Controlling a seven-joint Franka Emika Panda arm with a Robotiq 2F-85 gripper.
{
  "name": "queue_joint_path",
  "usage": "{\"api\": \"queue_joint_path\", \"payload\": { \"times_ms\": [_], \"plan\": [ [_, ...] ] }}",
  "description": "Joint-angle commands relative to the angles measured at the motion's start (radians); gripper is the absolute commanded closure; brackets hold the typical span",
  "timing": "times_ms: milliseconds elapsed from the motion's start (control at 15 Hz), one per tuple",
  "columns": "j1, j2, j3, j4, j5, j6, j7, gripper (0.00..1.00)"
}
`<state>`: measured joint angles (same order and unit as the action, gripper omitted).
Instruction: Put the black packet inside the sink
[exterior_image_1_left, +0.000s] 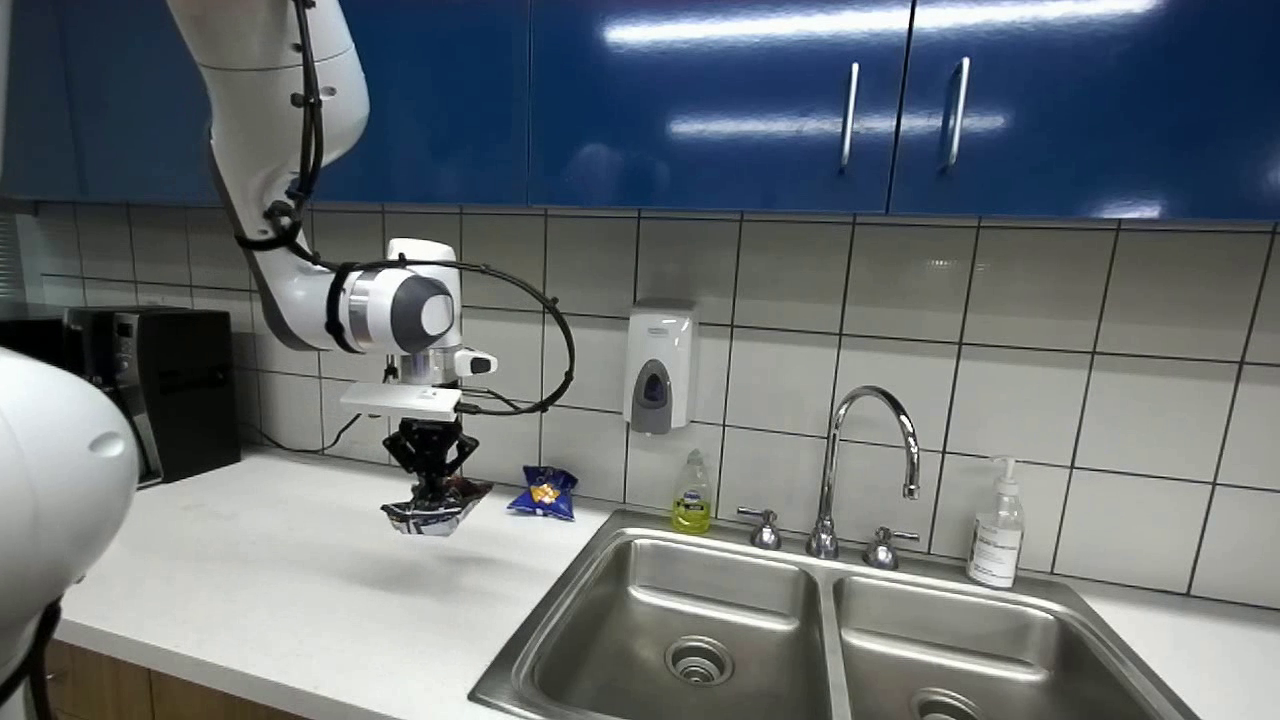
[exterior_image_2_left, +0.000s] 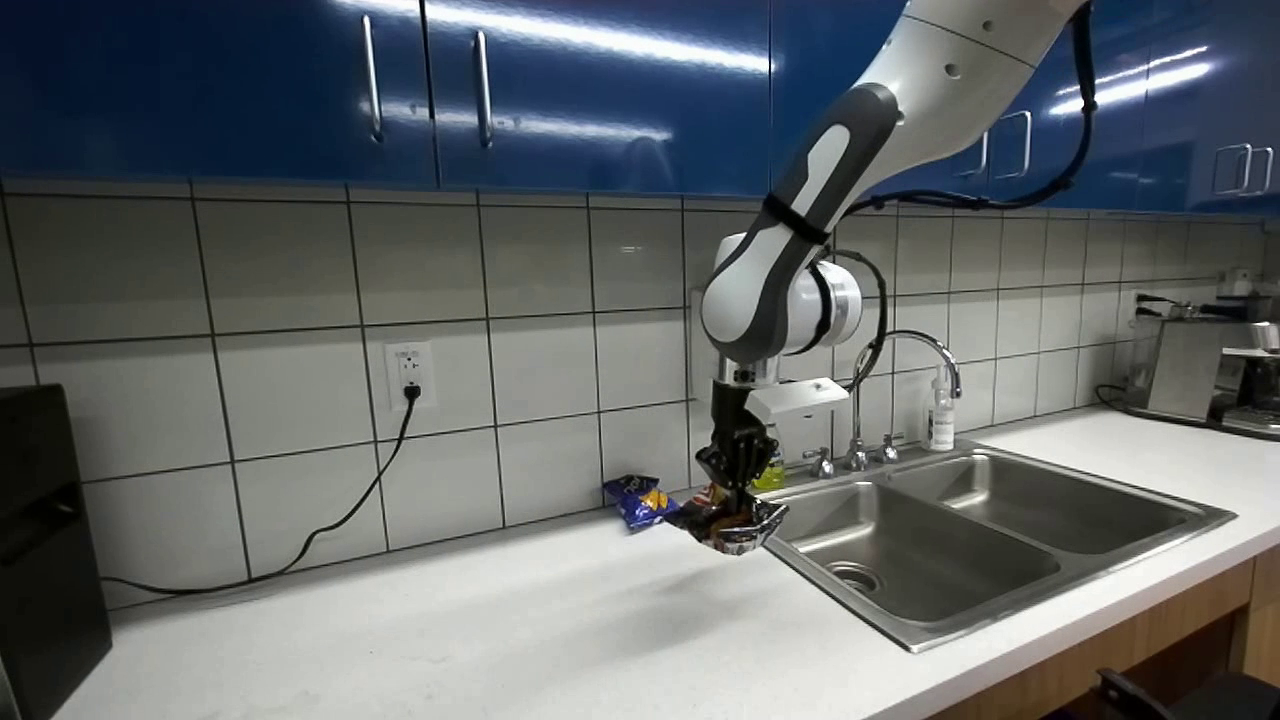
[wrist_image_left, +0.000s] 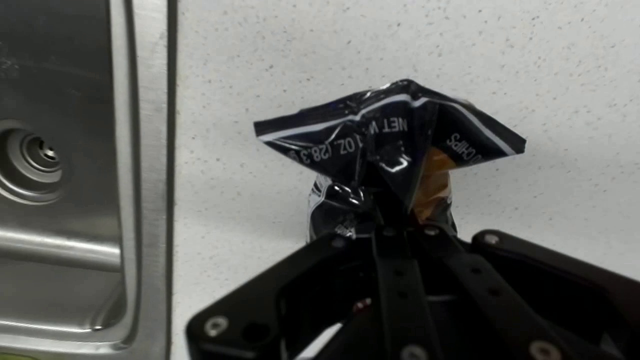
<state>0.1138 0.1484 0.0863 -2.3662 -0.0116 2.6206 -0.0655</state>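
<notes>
Exterior views share sink; wrist view looks down

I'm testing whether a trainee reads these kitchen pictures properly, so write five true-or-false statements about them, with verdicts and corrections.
1. The claw grips the black packet. True.
2. A curved faucet stands at the back of the sink. True.
3. The black packet lies inside the sink. False: it is held above the counter.
4. The faucet is black. False: it is shiny silver.
5. The blue packet lies on the counter. True.
</notes>
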Motion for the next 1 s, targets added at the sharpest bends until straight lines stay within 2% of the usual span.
{"api": "queue_joint_path", "payload": {
  "times_ms": [0,933],
  "plan": [
    [-0.057,-0.05,-0.036,-0.003,0.021,-0.042,-0.005,1.0],
    [-0.229,0.0,-0.192,0.109,0.044,-0.076,-0.038,1.0]
  ]
}}
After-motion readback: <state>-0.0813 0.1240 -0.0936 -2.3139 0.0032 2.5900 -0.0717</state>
